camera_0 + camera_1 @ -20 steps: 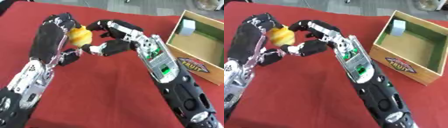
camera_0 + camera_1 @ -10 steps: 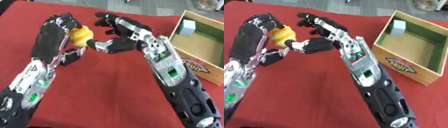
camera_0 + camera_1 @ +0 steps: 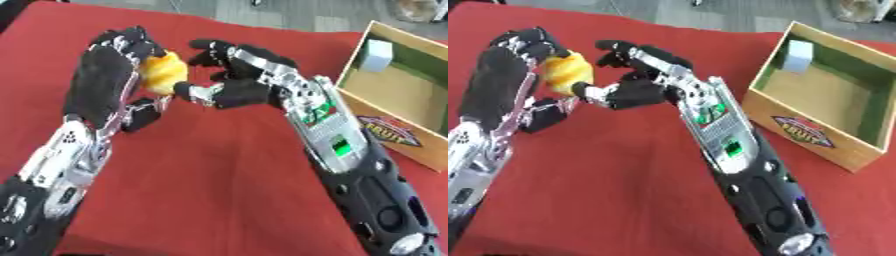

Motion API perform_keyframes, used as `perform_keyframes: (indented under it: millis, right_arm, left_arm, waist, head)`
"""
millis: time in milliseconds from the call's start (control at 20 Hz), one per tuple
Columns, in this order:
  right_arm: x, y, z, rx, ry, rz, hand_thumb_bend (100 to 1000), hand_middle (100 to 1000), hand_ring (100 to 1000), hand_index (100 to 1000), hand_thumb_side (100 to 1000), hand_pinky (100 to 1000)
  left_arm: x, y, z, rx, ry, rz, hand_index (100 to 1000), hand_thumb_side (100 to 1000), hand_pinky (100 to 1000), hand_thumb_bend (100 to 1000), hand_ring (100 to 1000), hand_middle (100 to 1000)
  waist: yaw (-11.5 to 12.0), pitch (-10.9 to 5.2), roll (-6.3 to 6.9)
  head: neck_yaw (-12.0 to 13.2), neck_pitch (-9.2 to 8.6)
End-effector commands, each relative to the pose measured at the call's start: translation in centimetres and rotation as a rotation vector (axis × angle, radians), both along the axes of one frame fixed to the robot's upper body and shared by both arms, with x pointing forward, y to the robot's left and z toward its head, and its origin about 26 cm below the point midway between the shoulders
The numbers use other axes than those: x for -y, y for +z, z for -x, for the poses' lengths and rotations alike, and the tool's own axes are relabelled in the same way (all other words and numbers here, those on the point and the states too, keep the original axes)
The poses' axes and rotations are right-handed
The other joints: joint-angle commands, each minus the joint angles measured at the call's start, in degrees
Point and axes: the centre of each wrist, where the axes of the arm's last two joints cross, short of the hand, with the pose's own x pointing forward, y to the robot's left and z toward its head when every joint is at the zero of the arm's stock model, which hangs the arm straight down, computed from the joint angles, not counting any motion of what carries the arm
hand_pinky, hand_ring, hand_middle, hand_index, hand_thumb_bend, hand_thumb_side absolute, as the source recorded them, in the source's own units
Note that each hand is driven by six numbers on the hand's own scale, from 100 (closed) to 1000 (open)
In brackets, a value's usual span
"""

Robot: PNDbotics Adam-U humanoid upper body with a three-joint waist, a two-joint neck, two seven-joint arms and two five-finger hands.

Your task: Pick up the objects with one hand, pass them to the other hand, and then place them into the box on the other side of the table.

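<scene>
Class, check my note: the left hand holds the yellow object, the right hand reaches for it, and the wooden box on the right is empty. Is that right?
Not quite: the wooden box is not empty. The right eye view shows a small pale block in its far corner. The left hand does hold the yellow object, with the right hand reaching.

Black left hand raised mid-frame, fingers curling round a yellow object; black-and-silver right hand facing it, fingers spread, thumb tip reaching toward the left palm.
</scene>
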Motion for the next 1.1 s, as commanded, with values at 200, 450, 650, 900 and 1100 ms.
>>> perform_keyframes:
  millis: [200,450,650,900,1100]
  right_arm:
    - [-1.0,0.2,-0.1,-0.022,0.028,0.020,359,868,1000,1000,415,931]
    - [-1.4,0.0,-0.2,-0.053,0.039,0.027,345,864,1000,1000,435,928]
    - [-1.6,0.1,-0.1,-0.071,0.056,0.018,328,862,1000,1000,451,926]
    - [-1.6,0.4,0.2,-0.088,0.079,0.005,317,860,1000,1000,460,924]
    - [-1.8,0.5,0.2,-0.100,0.083,0.003,313,859,1000,1000,466,923]
  left_arm:
    - [0.4,1.0,0.3,0.047,-0.011,-0.010,604,100,723,452,516,557]
    - [0.6,1.0,0.3,0.050,-0.017,-0.012,603,100,723,452,515,557]
    - [0.7,1.0,0.3,0.047,-0.021,-0.012,603,100,722,453,515,557]
    - [0.8,0.8,0.2,0.040,-0.019,-0.017,603,100,723,456,515,557]
    - [1.0,0.8,0.2,0.043,-0.029,-0.018,603,100,722,455,514,557]
  waist:
    - [0.38,-1.53,-0.33]
    - [0.68,-1.34,-0.30]
    - [0.77,-1.21,-0.29]
    - [0.77,-1.12,-0.29]
    - [0.81,-1.02,-0.29]
  head:
    - [-0.36,-0.51]
    - [-0.62,-0.59]
    - [-0.68,-0.63]
    - [-0.69,-0.65]
    - [-0.83,-0.65]
